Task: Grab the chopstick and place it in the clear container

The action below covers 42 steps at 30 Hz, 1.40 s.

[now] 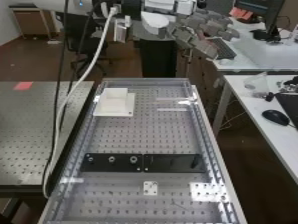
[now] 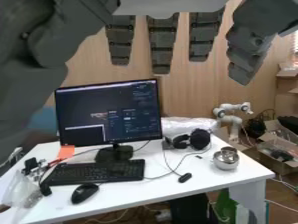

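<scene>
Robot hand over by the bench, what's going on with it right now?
A white robot arm has its dark grey hand up beyond the far end of the perforated bench. The fingers are open and relaxed, with no chopstick in their grasp, so nothing is being carried to the clear container at this moment. On the bench, a white block sits towards the far end, with two black plates nearer.
</scene>
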{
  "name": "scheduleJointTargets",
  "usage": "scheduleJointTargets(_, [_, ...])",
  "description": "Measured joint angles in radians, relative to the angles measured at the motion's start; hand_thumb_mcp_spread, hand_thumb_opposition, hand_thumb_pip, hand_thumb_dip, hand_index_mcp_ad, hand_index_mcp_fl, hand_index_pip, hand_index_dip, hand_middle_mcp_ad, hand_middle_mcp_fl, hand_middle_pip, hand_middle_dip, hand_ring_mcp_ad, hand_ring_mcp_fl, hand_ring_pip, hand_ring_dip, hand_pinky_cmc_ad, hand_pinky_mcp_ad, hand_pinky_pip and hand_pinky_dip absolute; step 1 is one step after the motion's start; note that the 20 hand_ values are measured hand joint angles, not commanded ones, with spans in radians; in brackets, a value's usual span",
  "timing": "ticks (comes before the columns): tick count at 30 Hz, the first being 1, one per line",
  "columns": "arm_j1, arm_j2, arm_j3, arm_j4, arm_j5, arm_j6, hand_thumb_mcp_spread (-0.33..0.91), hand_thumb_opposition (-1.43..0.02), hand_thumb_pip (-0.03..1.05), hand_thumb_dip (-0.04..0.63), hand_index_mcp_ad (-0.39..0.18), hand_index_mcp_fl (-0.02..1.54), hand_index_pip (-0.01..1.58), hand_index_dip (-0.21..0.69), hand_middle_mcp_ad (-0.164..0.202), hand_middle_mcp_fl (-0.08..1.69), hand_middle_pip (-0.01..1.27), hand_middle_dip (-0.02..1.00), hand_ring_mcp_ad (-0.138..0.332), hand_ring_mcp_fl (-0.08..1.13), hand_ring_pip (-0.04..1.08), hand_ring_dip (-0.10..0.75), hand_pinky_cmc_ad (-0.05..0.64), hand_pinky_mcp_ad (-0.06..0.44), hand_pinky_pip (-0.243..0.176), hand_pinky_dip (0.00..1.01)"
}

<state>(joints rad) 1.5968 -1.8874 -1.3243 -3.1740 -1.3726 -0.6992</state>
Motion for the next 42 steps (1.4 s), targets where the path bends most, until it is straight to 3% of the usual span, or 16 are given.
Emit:
scheduleJointTargets(27, [0.009, 0.009, -0.009, 0.009, 0.004, -0.001, 0.17, -0.71, 0.27, 0.016, -0.164, 0.10, 0.09, 0.105, 0.070, 0.09, 0.15, 0.14, 0.188, 0.01, 0.08, 0.014, 0.637, 0.415, -0.206, 0.14])
scheduleJointTargets(29, [0.009, 0.009, -0.010, 0.009, 0.012, 0.000, 0.17, -0.71, 0.27, 0.016, -0.155, 0.10, 0.09, 0.105, 0.087, 0.10, 0.15, 0.14, 0.190, 0.01, 0.08, 0.014, 0.637, 0.415, -0.206, 0.14])
scheduleJointTargets(42, [0.012, 0.014, -0.018, 0.020, 0.005, -0.005, 0.19, -0.71, 0.27, 0.016, -0.155, 0.10, 0.09, 0.105, 0.087, 0.10, 0.15, 0.14, 0.190, 0.01, 0.08, 0.014, 0.637, 0.415, -0.206, 0.14])
